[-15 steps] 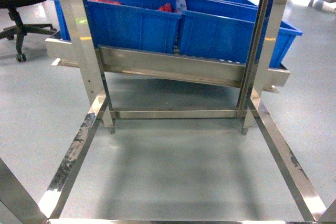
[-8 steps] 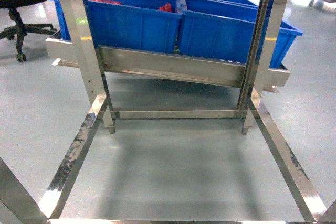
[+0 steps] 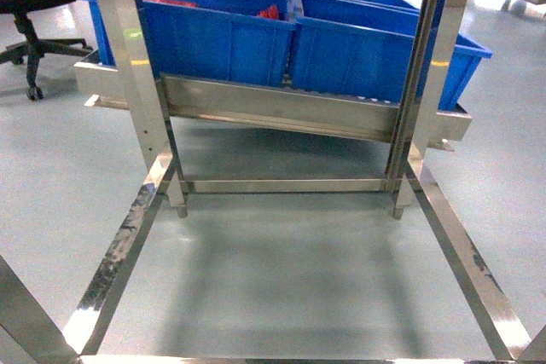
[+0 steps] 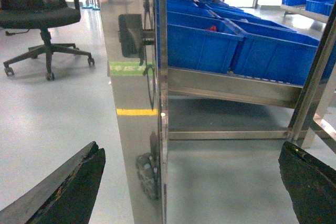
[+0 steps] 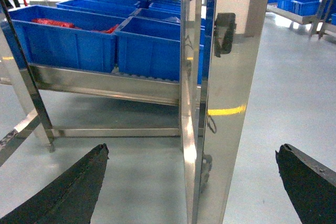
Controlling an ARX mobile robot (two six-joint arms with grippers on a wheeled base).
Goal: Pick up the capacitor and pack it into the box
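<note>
Nothing has moved: both grippers, left [image 4: 191,182] and right [image 5: 191,182], hold their fingers [image 4: 68,187] wide apart and empty before the steel rack [image 3: 281,108] of blue bins [image 3: 217,36]; no capacitor or box shows.

Left pincer [image 4: 191,182]: black, tapered, scuffed fingers; right pincer [image 5: 191,179] alike, matte, rough-edged.
</note>
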